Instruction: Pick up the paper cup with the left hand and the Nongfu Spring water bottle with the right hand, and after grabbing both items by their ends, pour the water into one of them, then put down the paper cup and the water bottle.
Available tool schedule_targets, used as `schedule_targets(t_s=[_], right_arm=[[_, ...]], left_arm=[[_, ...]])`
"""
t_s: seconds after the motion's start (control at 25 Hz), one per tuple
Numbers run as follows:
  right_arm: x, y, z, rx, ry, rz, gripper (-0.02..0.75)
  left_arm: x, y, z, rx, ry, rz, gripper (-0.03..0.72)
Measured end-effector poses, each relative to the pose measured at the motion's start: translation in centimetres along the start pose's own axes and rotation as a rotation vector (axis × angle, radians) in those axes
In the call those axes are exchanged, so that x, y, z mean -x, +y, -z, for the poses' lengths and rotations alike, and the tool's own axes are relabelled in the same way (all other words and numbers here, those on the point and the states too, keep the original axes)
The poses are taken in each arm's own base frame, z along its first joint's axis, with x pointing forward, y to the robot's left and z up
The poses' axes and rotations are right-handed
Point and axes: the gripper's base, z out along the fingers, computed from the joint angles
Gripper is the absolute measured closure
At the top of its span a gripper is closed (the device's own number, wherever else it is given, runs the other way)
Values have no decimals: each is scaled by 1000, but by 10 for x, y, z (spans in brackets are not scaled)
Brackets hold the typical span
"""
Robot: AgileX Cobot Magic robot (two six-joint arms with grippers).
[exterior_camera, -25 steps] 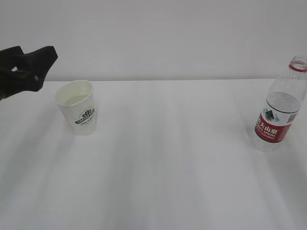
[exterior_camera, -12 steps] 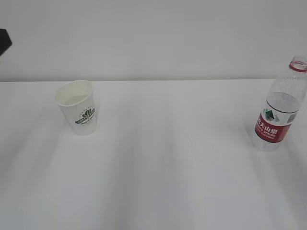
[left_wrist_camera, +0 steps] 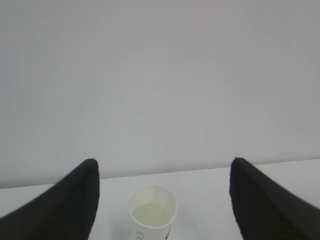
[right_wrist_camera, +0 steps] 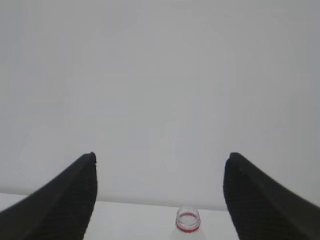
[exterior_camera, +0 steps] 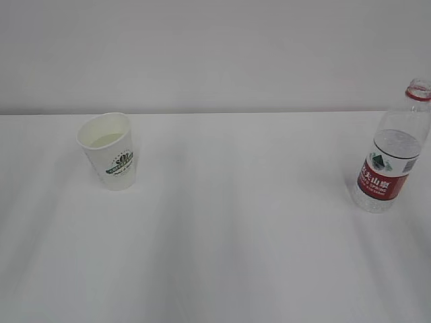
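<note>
The white paper cup (exterior_camera: 110, 151) with its green logo stands upright on the left of the table, liquid inside it. The Nongfu Spring water bottle (exterior_camera: 392, 149) stands upright at the right edge, uncapped, red label facing me, partly filled with water. Neither arm shows in the exterior view. In the left wrist view my left gripper (left_wrist_camera: 164, 172) is open, its black fingers spread wide above and behind the paper cup (left_wrist_camera: 152, 211). In the right wrist view my right gripper (right_wrist_camera: 160, 167) is open too, with the bottle's red-ringed mouth (right_wrist_camera: 188, 220) low between its fingers, untouched.
The white table (exterior_camera: 242, 235) runs back to a plain white wall (exterior_camera: 215, 54). Only the cup and the bottle stand on it.
My left gripper, which hung at the upper left beside the cup, has drawn away to the left and out of the exterior view. Cup and bottle have not moved.
</note>
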Motion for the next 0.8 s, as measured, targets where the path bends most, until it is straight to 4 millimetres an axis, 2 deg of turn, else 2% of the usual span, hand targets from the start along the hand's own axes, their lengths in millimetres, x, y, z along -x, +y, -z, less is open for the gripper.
schedule_targets(t_s=[0.32, 0.52, 0.68, 0.8], right_arm=[[-7, 4, 41, 26, 86, 63, 145], [-15, 5, 64, 31, 144, 97, 145], [-21, 5, 77, 37, 200, 110, 145], [-24, 5, 87, 34, 226, 125, 145]], left_arm=[[2, 1, 45, 18, 3, 26, 101], [15, 0, 72, 15, -53, 30, 104], [19, -1, 81, 9, -86, 32, 143], [19, -1, 84, 0, -97, 48, 201]])
